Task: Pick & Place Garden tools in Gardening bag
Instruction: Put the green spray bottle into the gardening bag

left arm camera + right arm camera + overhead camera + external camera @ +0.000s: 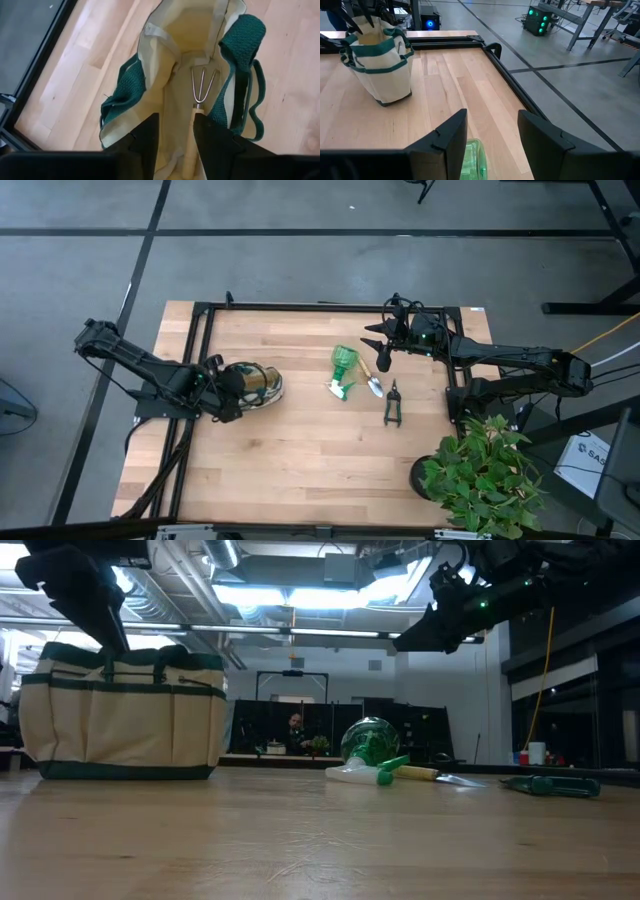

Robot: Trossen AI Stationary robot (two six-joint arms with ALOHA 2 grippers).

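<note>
rake (200, 92) handle visible, spray bottle (471, 159) cropped

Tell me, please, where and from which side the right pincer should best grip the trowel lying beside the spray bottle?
Probably the trowel's wooden handle, taken from straight above. It lies flat, handle toward the table's far edge, metal blade toward the near edge. The blade end looks free, while the spray bottle crowds the handle's far end. The right pincer, open, hovers close to that handle end.

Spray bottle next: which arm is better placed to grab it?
Right. The right gripper hovers open just above the spray bottle, while the left gripper is over the gardening bag, with the rake inside.
</note>
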